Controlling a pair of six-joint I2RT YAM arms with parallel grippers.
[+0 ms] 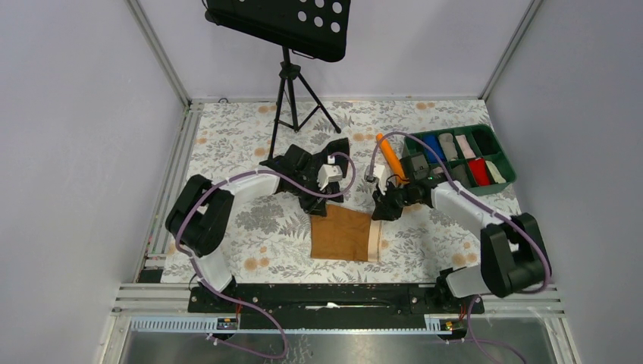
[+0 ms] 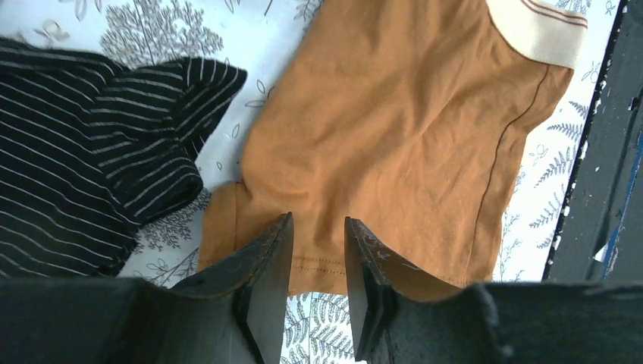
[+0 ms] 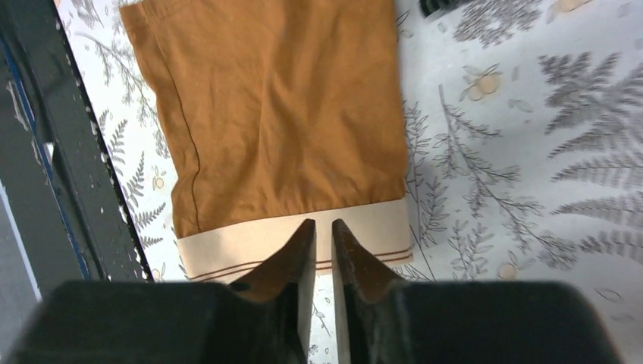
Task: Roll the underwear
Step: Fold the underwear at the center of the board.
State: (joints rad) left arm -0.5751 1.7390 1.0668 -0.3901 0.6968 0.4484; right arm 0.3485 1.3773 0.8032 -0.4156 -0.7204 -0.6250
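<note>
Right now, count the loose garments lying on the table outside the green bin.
2. The brown underwear lies flat at near centre; the black striped garment lies just beyond it, partly under the left arm, which may hide more.

This was a robotics lab cell. Bare aluminium framing (image 1: 161, 57) boxed in the space, with plain grey wall panels (image 1: 68, 114) on every side. A left arm (image 1: 227, 188) and a right arm (image 1: 474, 211), both trailing purple cables, were bolted to a black rail (image 1: 326, 297) at the near edge of a leaf-print desk (image 1: 227, 140). A perforated black stand (image 1: 280, 23) on a tripod stood behind.
</note>
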